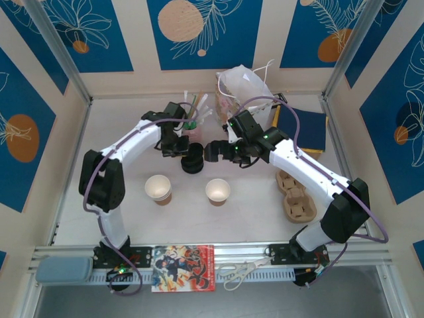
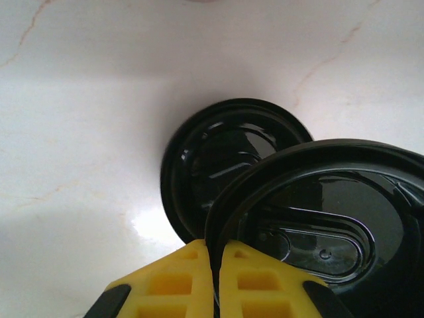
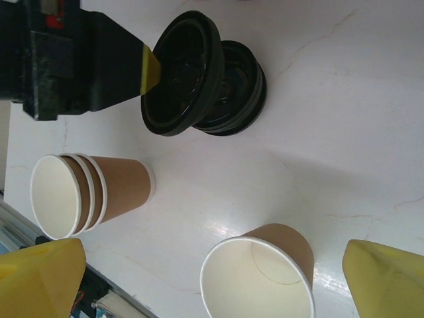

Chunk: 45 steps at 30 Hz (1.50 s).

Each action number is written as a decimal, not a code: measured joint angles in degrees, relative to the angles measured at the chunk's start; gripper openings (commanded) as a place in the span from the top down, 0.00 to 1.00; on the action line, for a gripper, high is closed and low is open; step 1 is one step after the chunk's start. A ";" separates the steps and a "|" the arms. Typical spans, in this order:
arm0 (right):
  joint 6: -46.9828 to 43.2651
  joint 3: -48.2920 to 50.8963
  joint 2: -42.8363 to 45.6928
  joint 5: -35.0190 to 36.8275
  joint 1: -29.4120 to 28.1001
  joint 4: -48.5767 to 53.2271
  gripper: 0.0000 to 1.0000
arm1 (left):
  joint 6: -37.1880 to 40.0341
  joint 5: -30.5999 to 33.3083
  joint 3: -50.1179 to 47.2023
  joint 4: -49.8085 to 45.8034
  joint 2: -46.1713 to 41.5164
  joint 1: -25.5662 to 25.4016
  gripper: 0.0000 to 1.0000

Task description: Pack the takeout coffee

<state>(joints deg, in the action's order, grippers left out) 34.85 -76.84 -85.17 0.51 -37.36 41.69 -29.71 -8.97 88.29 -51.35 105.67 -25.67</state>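
A single kraft-brown paper cup (image 3: 262,278), the takeout coffee cup, stands open-topped and empty (image 1: 218,191). A nested stack of like cups (image 3: 86,192) stands to its left (image 1: 158,189). My left gripper (image 2: 213,248) is shut on the rim of a black round lid (image 2: 324,218), held tilted just above the stack of black lids (image 2: 218,152). The same grip appears in the right wrist view, with lid (image 3: 182,73) over stack (image 3: 238,86). My right gripper (image 3: 212,271) is open, fingers wide apart, hovering over the single cup, beside the lids (image 1: 193,160).
A pink cup of straws (image 1: 193,122) and a white plastic bag (image 1: 245,85) stand at the back. A blue notebook (image 1: 306,129) and a cardboard cup carrier (image 1: 296,195) lie at the right. Scissors (image 1: 238,270) and a magazine (image 1: 183,267) rest on the front rail.
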 measured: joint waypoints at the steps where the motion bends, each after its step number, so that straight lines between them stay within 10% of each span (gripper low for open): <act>1: 0.15 0.00 0.07 -0.15 0.02 -0.31 0.00 | -0.48 -0.92 -0.83 0.68 -1.09 0.17 0.92; 20: 13.38 8.96 8.09 -15.85 7.19 -20.59 0.05 | -21.68 -20.50 -24.70 28.35 -22.47 1.84 0.95; 45: 47.43 17.73 4.15 -32.09 11.15 -60.06 0.08 | -47.47 -32.83 -36.57 71.65 -25.24 4.20 0.96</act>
<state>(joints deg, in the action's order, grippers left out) 82.28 -59.11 -81.01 -31.57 -26.22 -18.37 -77.19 -41.80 51.72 20.29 80.42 -21.47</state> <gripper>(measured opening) 0.920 0.050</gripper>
